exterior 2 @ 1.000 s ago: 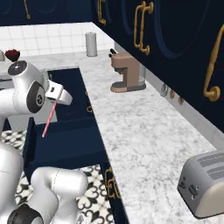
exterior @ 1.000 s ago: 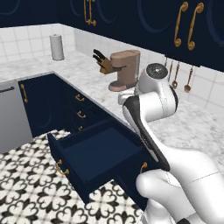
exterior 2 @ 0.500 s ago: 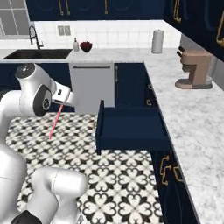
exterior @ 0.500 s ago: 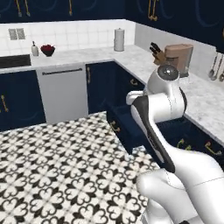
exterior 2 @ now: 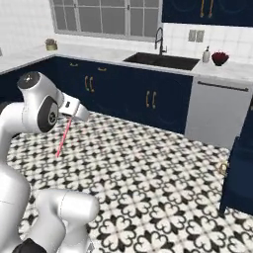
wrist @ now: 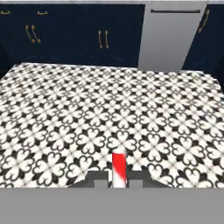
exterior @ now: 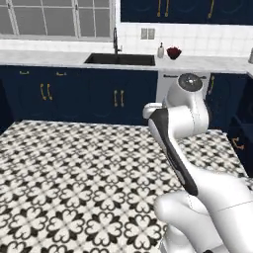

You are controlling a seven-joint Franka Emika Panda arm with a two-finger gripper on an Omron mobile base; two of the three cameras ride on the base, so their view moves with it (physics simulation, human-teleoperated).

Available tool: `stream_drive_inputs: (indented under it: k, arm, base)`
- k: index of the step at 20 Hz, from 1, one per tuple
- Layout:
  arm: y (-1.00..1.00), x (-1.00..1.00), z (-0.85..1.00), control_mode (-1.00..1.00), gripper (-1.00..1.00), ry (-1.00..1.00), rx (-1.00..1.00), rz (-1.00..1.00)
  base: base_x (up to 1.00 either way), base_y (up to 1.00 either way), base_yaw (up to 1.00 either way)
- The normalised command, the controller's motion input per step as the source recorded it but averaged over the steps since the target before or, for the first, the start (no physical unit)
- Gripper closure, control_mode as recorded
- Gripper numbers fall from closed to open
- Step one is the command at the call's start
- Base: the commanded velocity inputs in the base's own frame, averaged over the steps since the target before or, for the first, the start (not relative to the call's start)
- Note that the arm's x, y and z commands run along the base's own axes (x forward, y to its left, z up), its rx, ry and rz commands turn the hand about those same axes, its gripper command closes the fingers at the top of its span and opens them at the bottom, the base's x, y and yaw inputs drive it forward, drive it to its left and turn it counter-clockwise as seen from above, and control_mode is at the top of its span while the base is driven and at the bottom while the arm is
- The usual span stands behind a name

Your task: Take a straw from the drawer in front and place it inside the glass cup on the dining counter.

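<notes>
My gripper (exterior 2: 68, 117) is shut on the red-pink straw (exterior 2: 63, 139), which hangs slanting down from the fingers over the patterned floor. In the hand view the straw (wrist: 118, 167) stands upright between the two fingertips of the gripper (wrist: 118, 180). The open navy drawer (exterior 2: 239, 173) with its brass handle stands at the right edge of the right base view, well away from the gripper. The drawer (exterior: 243, 133) also cuts in at the right edge of the left base view. The glass cup is out of view.
Ahead runs a row of navy cabinets (exterior 2: 113, 91) under a marble worktop with a dark sink (exterior 2: 160, 60) and tap. A grey dishwasher front (exterior 2: 217, 113) stands right of them. Black-and-white tiled floor (exterior: 74, 173) lies open in front.
The whole picture has swung left: the base has turned away from the drawer and coffee-machine counter toward the sink wall. The straw stays in the shut gripper.
</notes>
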Motion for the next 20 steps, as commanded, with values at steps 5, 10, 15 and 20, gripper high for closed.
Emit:
stream_drive_inputs:
  k: [5, 10, 15, 20]
  arm:
    - [0.0, 0.0, 0.0, 1.0, 1.0, 0.0, 0.0, 0.0]
    - [0.0, 0.0, 0.0, 1.0, 1.0, 0.0, 0.0, 0.0]
    - [0.0, 0.0, 0.0, 1.0, 1.0, 0.0, 0.0, 0.0]
    - [0.0, 0.0, 0.0, 1.0, 1.0, 0.0, 0.0, 0.0]
  base:
    - [0.0, 1.0, 0.61]
    - [0.41, 1.0, 0.37]
    - [0.84, 1.0, 0.14]
    - [0.25, 1.0, 0.09]
